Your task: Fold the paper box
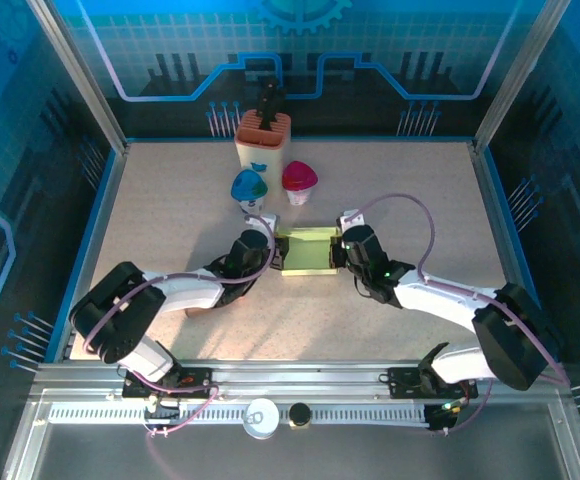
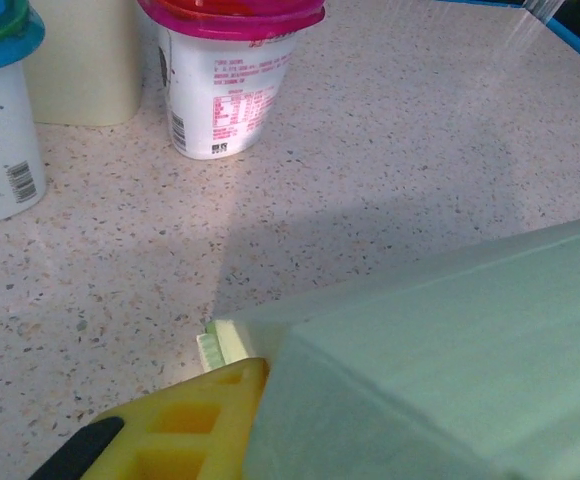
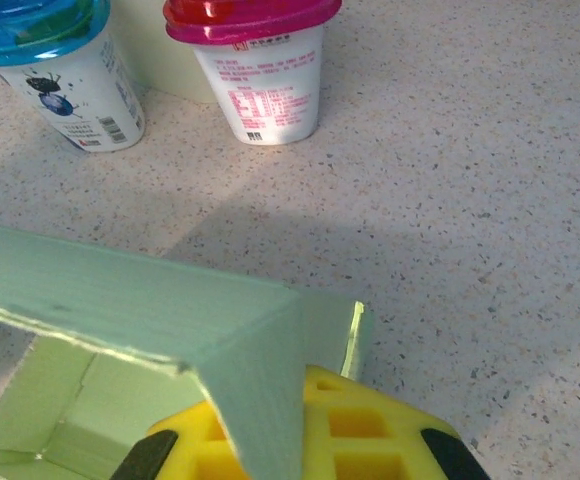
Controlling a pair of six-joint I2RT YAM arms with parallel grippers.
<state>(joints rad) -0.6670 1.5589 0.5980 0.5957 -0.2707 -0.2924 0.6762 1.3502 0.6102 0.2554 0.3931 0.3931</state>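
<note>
Paper box [image 1: 308, 252] | right fingers [image 3: 370, 440] clamped on its wall | left fingers [image 2: 180, 425] alongside (gap unclear)

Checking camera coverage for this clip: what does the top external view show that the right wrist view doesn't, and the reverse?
Top external adds both arms, the left claw at the left edge of the green paper box, and the dark tool in the tan holder. Right wrist adds the box's folded inner flaps, the label print on the pink-lidded cup, and its yellow fingers close up. Shared: the box, that cup and the blue-lidded cup.
</note>
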